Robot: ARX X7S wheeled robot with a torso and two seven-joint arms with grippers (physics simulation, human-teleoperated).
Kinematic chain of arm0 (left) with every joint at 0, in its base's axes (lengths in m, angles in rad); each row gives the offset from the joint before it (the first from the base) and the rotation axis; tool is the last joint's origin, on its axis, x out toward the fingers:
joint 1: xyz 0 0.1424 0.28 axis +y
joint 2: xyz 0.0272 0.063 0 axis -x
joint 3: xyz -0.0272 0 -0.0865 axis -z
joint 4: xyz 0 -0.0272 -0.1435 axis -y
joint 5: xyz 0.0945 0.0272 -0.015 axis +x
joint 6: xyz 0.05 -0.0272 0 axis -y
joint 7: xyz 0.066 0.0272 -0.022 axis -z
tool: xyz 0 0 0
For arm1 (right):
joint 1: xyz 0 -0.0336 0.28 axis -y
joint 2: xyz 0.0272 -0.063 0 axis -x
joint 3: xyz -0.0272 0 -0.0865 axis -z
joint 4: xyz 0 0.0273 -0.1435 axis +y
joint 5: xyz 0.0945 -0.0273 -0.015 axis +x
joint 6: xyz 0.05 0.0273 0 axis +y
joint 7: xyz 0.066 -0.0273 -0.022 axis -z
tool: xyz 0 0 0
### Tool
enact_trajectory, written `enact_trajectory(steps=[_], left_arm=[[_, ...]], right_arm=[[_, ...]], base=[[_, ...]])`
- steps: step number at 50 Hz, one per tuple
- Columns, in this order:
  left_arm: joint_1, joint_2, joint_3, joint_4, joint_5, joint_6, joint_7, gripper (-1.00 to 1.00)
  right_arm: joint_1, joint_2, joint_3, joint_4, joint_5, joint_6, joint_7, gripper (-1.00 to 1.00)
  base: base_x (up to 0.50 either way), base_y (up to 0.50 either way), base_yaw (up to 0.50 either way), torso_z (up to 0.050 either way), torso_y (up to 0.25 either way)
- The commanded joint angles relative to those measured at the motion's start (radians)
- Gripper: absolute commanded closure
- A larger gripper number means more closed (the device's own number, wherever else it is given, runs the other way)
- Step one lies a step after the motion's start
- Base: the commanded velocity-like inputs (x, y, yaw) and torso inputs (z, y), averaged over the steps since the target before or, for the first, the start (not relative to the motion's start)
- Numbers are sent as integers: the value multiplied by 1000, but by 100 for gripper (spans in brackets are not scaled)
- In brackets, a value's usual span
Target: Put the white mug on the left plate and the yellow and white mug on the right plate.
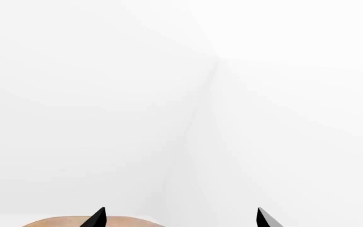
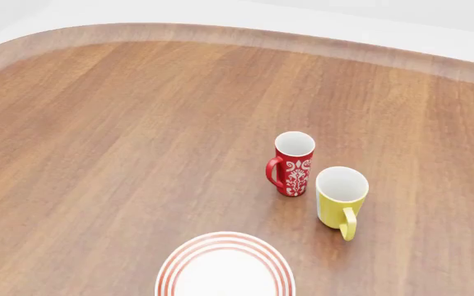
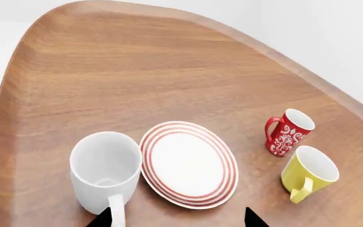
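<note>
The white mug (image 3: 102,172) stands upright on the wooden table beside a red-ringed plate (image 3: 188,163), its handle pointing toward my right gripper (image 3: 176,220). That gripper is open and empty above the table, one fingertip (image 3: 102,218) just beside the mug's handle. The yellow and white mug (image 3: 307,172) stands upright to the far side of the plate. In the head view it (image 2: 340,197) is right of and behind the plate (image 2: 224,274). Only one plate shows whole; I cannot tell which of the two. My left gripper (image 1: 181,218) is open and empty, facing white walls.
A tall red mug (image 2: 293,163) with a white floral pattern stands just left of and behind the yellow mug; it also shows in the right wrist view (image 3: 287,132). The table's curved far edge (image 2: 220,34) runs across the back. A sliver of table (image 1: 62,222) shows under the left gripper.
</note>
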Motion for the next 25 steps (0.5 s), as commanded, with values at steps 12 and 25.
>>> enact_trajectory(steps=[12, 25], left_arm=[[7, -7, 4, 8, -2, 5, -9, -100], [7, -12, 6, 9, -7, 7, -15, -100]], right_arm=[[254, -62, -306, 113, -84, 32, -77, -100], [282, -97, -407, 185, -147, 12, -114, -100]], base=[[0, 0, 0, 0, 0], [0, 0, 0, 0, 0]])
